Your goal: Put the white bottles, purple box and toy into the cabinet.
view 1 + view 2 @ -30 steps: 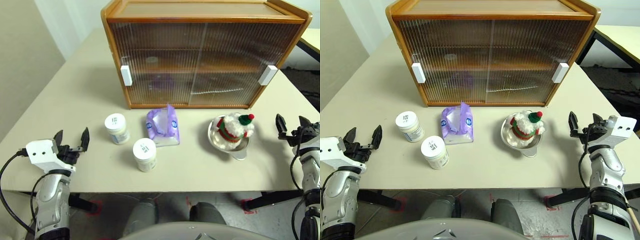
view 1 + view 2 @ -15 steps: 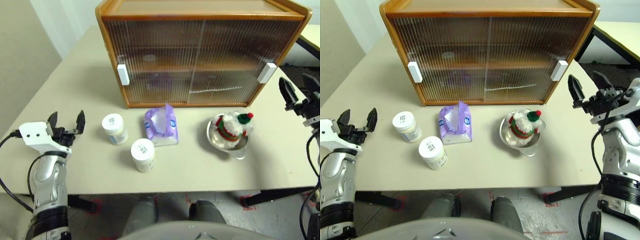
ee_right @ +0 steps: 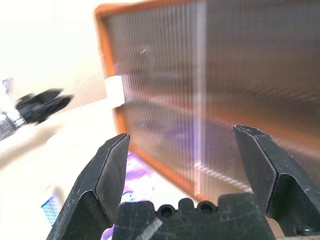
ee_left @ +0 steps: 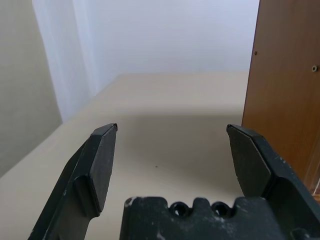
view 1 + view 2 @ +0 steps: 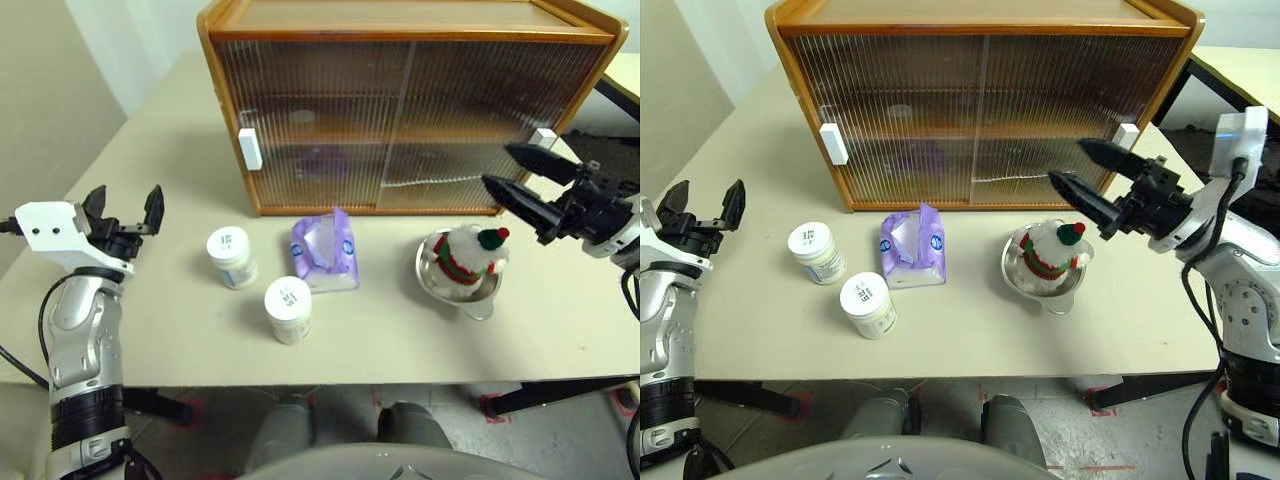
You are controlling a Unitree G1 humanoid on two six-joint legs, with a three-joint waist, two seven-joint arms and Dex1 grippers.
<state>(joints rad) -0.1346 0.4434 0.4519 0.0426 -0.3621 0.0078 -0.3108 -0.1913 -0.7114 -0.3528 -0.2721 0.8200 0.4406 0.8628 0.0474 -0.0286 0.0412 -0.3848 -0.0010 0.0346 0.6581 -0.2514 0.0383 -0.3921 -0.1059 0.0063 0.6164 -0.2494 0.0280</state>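
Hovering with its two black fingers spread wide and nothing between them, the right pincer (image 5: 1080, 180) is seen just in front of the cabinet (image 5: 980, 100), close to that cabinet's right white handle (image 5: 1126, 136) and pointed across its ribbed front. The left pincer (image 5: 125, 203) is likewise held apart and empty, off the cabinet's left end, above the table (image 5: 170, 130); in the left wrist view the cabinet's brown side wall is seen just beside one finger (image 4: 250, 160).

Both sliding doors of the cabinet are seen shut, each white handle at an outer edge. The left handle (image 5: 250, 149) is mounted at mid-height.

The toy (image 5: 465, 252) is seated in a shiny metal bowl (image 5: 432, 282) in front of the cabinet's right half, just below the right pincer. The purple box (image 5: 324, 250) is placed close in front of the cabinet's left half, white tissue sticking up from its top. The two white bottles are stood upright in front of the cabinet's left half: one (image 5: 230, 256) nearer the cabinet, beside the box, and the other (image 5: 288, 309) farther out toward the table's near edge.
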